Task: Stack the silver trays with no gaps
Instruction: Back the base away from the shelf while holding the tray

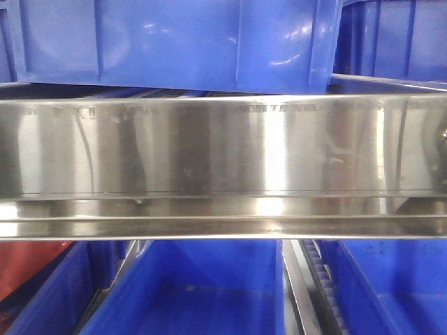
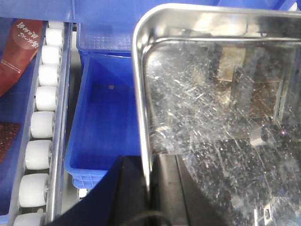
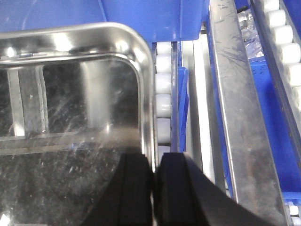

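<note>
Left fingers [image 2: 140,188] are narrow, pinched on the left rim of the tray [image 2: 211,117], one finger inside the wall and one outside. Right fingers [image 3: 143,181] do the same on the opposite rim of the tray [image 3: 70,117]. My read is that it's one tray carried between both arms.

Why a two-sided rim pinch: the pan is shallow, slick and wide, and the flared rim is the only part thin enough to clamp. Holding both sides should keep it level, which matters if it is to nest flush with no gap.

Position: the tray is off any support, hanging above the blue bin [image 2: 106,122] in the left wrist view. Its right edge runs just beside the white rollers [image 3: 163,94]. The steel rail [image 3: 235,122] is further right, clear of the tray. The red packet [image 2: 19,52] in the neighbouring lane is well apart.

The front camera shows only the side of the tray with bins above and below it. No arm shows there, and it says nothing about the stack.

Unknowns: I can't tell whether a second tray already sits under or inside this one, because the reflections hide it. The target stack is not visible in any view.

Risk: the rim slipping in one pinch would tilt the tray and jam a corner when nesting. It needs a square, level descent.
</note>
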Robot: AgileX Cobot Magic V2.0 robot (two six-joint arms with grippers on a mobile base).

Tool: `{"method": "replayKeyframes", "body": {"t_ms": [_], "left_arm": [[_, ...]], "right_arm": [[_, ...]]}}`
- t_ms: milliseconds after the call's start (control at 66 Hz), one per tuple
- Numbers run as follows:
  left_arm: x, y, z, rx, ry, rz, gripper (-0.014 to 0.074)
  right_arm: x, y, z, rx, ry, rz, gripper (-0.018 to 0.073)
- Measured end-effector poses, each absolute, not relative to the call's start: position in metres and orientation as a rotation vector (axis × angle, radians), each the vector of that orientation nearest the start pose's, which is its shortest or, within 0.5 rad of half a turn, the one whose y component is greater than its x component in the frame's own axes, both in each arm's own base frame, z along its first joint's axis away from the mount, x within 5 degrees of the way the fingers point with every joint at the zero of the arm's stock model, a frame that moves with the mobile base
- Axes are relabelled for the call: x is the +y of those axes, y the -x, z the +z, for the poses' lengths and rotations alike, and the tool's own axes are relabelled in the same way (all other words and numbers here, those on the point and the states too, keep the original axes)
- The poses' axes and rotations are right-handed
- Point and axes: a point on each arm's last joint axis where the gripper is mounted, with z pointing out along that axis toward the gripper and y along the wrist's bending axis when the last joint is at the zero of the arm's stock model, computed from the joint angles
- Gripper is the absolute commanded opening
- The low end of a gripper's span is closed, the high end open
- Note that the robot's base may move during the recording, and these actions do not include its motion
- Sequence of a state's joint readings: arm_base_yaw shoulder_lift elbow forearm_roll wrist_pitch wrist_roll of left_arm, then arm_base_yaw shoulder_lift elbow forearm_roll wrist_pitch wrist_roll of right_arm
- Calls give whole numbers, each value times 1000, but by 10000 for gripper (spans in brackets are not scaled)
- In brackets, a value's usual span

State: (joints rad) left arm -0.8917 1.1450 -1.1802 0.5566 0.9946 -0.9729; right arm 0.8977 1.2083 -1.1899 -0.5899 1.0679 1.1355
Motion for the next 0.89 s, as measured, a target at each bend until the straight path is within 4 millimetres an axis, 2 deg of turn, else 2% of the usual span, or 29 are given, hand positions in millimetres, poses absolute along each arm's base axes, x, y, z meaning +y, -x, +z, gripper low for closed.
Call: {"method": "replayKeyframes", "body": {"t_ms": [894], "left_arm": [[-146, -170, 389, 2286, -58, -252, -16]], "right_arm": [[156, -180, 378, 2333, -112, 219, -4]]}}
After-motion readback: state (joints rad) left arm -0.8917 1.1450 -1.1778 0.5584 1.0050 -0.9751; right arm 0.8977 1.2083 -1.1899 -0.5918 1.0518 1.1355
